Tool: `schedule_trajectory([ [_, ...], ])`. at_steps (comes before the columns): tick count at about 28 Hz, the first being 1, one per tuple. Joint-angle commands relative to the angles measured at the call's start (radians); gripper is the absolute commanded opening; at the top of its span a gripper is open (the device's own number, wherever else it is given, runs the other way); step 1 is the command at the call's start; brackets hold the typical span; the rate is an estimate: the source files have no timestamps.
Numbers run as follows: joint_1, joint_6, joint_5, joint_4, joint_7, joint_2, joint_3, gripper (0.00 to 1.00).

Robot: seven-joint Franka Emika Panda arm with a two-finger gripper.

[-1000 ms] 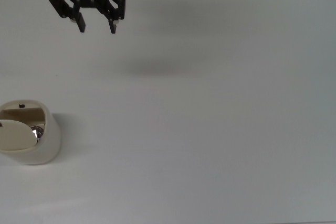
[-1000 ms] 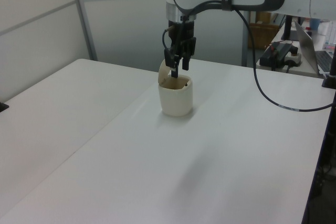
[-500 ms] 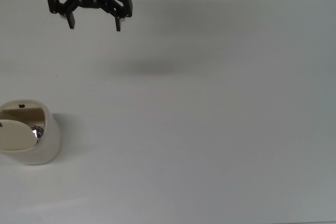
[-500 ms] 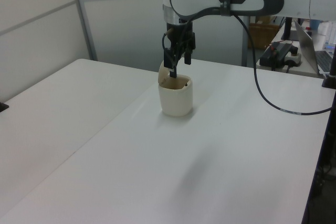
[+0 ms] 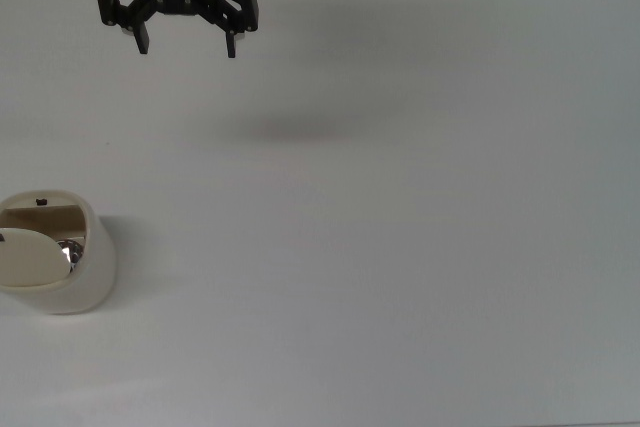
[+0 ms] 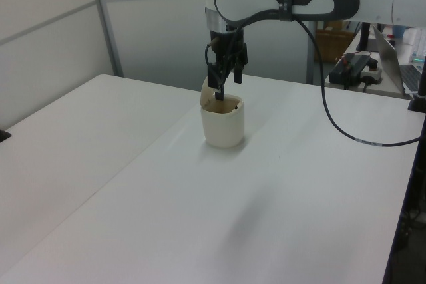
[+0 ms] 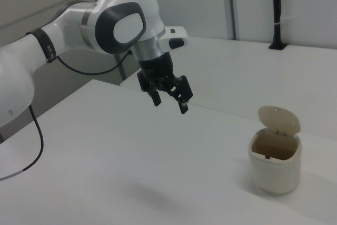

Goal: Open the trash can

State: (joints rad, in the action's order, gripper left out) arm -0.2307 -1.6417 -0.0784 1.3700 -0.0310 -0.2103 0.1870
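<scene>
The trash can (image 5: 62, 265) is a small cream-white rounded bin at the top view's left edge. Its lid stands raised, so the brown inside shows. In the right view the trash can (image 7: 275, 166) stands at the lower right with its lid (image 7: 279, 120) tilted up behind the opening. My gripper (image 5: 186, 47) hangs open and holds nothing, high above the table near the top view's upper left, well apart from the bin. In the left view the gripper (image 6: 225, 86) appears above the trash can (image 6: 223, 122). The right view shows the gripper (image 7: 169, 105) left of the bin.
The white table (image 5: 400, 247) spreads wide around the bin. In the left view, a black cable (image 6: 346, 128) hangs from the arm, and clutter sits on a bench (image 6: 363, 68) at the left view's right. A dark post (image 7: 277, 11) stands at the right view's back.
The fingers have spread wider apart and the gripper has shifted slightly up and away from the bin. The trash can has not moved; its lid stays raised.
</scene>
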Motion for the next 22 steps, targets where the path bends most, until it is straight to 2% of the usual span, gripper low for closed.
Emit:
schedule_trajectory([
  [1,0.008,0.026,0.008,0.007,-0.006,0.008,0.002,1.0],
  [22,0.017,0.045,0.009,0.011,-0.012,0.006,0.008,1.0],
])
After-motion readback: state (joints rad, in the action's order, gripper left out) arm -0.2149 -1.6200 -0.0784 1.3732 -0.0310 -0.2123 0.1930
